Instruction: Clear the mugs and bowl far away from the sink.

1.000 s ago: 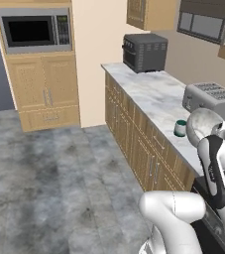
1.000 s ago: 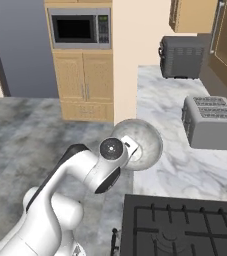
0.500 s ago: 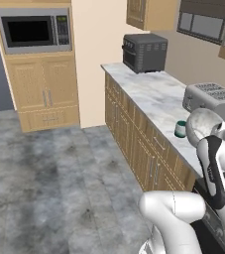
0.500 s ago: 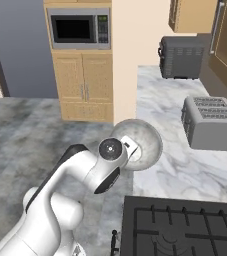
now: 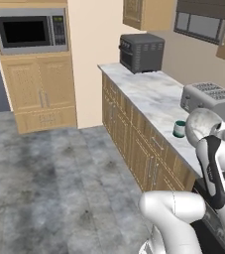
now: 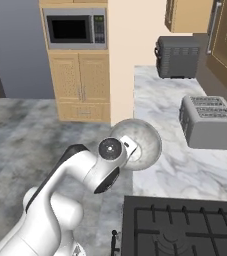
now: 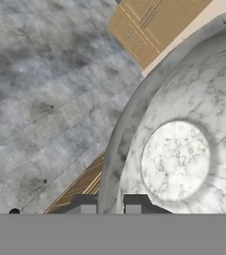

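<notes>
Between the gripper (image 7: 110, 205) fingers, the bowl (image 7: 184, 149) rim sits clamped.

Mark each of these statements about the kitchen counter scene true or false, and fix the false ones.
1. The claw is shut on the rim of the marble bowl. True.
2. The bowl rests flat on the counter. False: it is held up and tilted, near the counter's edge.
3. A teal mug stands on the counter in front of the toaster. True.
4. The toaster lies on the stovetop. False: it sits on the marble counter beyond the stovetop.
5. The microwave stands on the counter. False: it is built into the wooden cabinet.
</notes>
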Tool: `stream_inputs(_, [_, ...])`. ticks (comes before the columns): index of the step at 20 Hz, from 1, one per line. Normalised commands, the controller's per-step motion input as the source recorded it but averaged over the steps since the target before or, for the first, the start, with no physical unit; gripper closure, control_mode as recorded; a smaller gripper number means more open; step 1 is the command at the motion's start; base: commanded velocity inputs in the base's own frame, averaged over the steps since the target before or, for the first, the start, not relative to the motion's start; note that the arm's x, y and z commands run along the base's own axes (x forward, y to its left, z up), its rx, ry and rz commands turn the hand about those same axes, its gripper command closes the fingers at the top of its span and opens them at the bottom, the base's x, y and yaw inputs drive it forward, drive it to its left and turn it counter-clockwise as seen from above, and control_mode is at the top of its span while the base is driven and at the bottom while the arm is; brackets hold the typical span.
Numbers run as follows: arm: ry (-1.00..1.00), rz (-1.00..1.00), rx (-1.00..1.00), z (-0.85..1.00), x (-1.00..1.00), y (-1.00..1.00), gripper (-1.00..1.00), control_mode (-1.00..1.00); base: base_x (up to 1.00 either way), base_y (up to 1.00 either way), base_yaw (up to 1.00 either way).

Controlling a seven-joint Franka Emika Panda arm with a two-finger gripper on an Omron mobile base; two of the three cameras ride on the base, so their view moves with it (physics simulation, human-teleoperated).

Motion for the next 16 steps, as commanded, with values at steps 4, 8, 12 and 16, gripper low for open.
stream_inputs(4, [0.00, 0.00, 0.00, 0.00, 0.00, 0.00, 1.00, 1.00, 0.32, -0.58, -0.18])
stream_inputs(8, [0.00, 0.00, 0.00, 0.00, 0.00, 0.00, 1.00, 1.00, 0.06, -0.05, -0.02])
stream_inputs(12, [0.00, 0.00, 0.00, 0.00, 0.00, 0.00, 1.00, 1.00, 0.00, 0.00, 0.00])
stream_inputs(16, [0.02, 0.00, 0.00, 0.00, 0.00, -0.09, 1.00, -1.00, 0.00, 0.00, 0.00])
